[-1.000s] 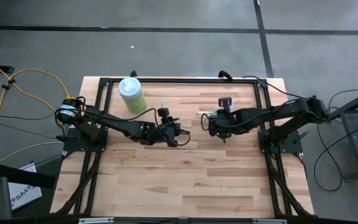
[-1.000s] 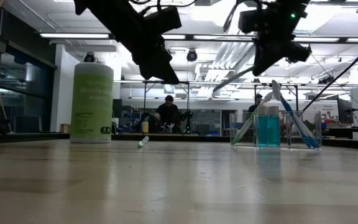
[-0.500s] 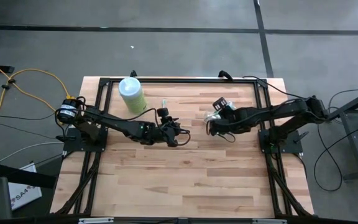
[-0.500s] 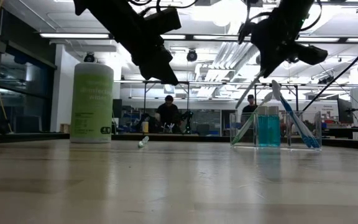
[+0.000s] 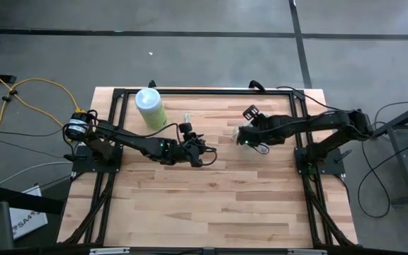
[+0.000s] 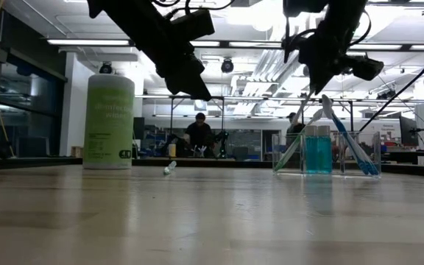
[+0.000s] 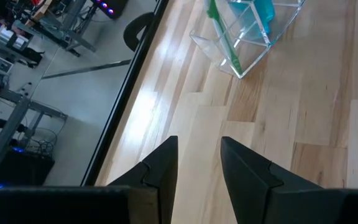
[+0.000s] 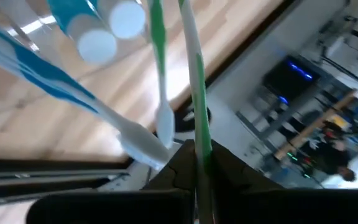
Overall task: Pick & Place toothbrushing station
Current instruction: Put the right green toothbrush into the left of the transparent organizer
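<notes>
The toothbrushing station (image 6: 319, 151) is a clear holder standing on the table right of centre, with blue tubes and leaning toothbrushes in it. In the high view my right gripper (image 5: 242, 139) hangs over the station (image 5: 236, 132) and covers most of it. That gripper (image 8: 196, 155) is shut on a green-and-white toothbrush. My left gripper (image 5: 207, 157) hangs mid-table, above the wood and left of the station (image 7: 247, 31). It (image 7: 197, 168) is open with nothing between its fingers. My right gripper pinches the green-and-white toothbrush's handle (image 8: 198, 134) between its two fingertips. The fingers slant down from above the station. The brush runs on ahead of them into the holder, where its lower part (image 6: 291, 151) leans among the other brushes.
A tall pale-green bottle (image 5: 149, 108) with a white cap stands at the far left. A small tube (image 5: 187, 117) lies on the wood between it and the station. A black frame (image 5: 204, 92) runs round the table. People sit in the room beyond (image 6: 197, 132).
My right gripper has rolled about its own pointing line and shifted slightly toward the table's far edge above the station, staying shut. The station has kept its place on the table.
</notes>
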`<action>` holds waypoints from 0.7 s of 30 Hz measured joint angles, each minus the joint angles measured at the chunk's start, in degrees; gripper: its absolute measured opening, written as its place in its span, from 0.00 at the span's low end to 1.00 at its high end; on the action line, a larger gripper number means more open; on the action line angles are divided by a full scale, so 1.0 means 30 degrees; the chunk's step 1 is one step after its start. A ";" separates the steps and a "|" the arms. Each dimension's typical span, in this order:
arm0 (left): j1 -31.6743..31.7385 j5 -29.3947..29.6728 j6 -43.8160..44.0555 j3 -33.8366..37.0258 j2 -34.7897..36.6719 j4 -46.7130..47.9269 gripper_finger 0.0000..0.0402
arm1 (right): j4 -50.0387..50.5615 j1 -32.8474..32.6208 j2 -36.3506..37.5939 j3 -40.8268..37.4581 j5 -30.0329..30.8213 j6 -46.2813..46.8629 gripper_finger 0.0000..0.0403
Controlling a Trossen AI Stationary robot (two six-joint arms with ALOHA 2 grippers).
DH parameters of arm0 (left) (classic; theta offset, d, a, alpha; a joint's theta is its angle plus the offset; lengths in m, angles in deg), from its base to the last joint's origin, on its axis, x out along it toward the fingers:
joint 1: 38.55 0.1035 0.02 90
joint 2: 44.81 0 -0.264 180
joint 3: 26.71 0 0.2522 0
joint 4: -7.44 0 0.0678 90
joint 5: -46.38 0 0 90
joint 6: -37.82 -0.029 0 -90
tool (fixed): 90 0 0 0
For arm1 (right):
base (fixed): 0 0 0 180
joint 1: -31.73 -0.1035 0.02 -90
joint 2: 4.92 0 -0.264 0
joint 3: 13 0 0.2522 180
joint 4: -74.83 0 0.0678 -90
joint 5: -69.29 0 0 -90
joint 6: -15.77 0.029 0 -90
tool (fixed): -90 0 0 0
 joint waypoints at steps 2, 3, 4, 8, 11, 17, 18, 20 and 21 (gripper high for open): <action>0.0000 0.0000 -0.0009 0.0000 0.0000 0.0000 0.29 | -0.0094 0.0150 0.0000 0.0000 -0.0839 0.0007 0.03; 0.0000 0.0000 -0.0052 0.0000 0.0000 0.0000 0.29 | -0.0094 0.0147 0.0000 0.0000 -0.1256 0.0007 0.03; 0.0000 0.0000 -0.0095 0.0000 0.0000 0.0000 0.29 | -0.0117 0.0130 0.0000 0.0000 -0.1584 0.0007 0.03; 0.0000 0.0000 -0.0095 0.0000 -0.0007 -0.0004 0.29 | -0.0737 0.0104 -0.0323 0.0007 -0.2834 0.0178 0.03; 0.0000 0.0000 -0.0158 0.0007 -0.0007 -0.0007 0.29 | -0.1006 0.0123 -0.0966 0.0021 -0.3821 0.0234 0.03; 0.0000 0.0000 -0.0146 0.0007 -0.0007 0.0000 0.29 | -0.1177 0.0201 -0.2775 0.0015 -0.3822 0.0228 0.05; 0.0000 0.0005 -0.0146 0.0007 -0.0007 -0.0001 0.29 | -0.1205 0.0201 -0.3048 0.0015 -0.3642 0.0215 0.06; 0.0000 0.0000 -0.0166 0.0007 -0.0007 0.0000 0.29 | -0.1185 0.0201 -0.3534 0.0015 -0.2916 0.0113 0.07; 0.0000 0.0003 -0.0214 0.0007 -0.0007 0.0000 0.29 | -0.1194 0.0201 -0.3726 0.0007 -0.2601 0.0094 0.07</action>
